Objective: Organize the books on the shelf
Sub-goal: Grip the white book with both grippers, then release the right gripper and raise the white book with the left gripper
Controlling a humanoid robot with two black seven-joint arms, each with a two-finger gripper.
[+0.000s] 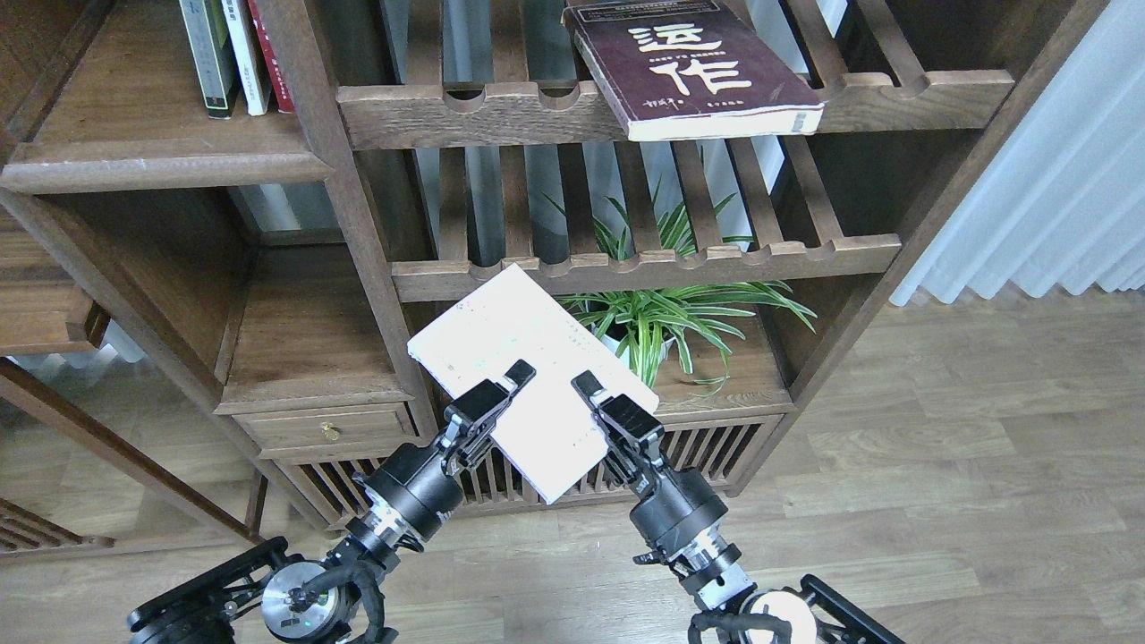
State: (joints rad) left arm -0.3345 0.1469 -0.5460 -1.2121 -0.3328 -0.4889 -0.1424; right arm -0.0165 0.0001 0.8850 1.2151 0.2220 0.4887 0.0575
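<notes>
**Holding the pale book in front of the bookcase**

Gripping the pale lavender-white book (528,371) from both sides, we hold it tilted in the air before the slatted racks, just left of the spider plant (666,309). Our left gripper (501,391) pinches its left edge, jaws pressed on the cover; our right gripper (601,402) pinches its right edge likewise. The maroon book (693,67) lies flat on the upper slatted rack (429,112), its corner overhanging the rail. Three other books (234,55) stand upright on the solid shelf (143,148) at upper left.
</notes>
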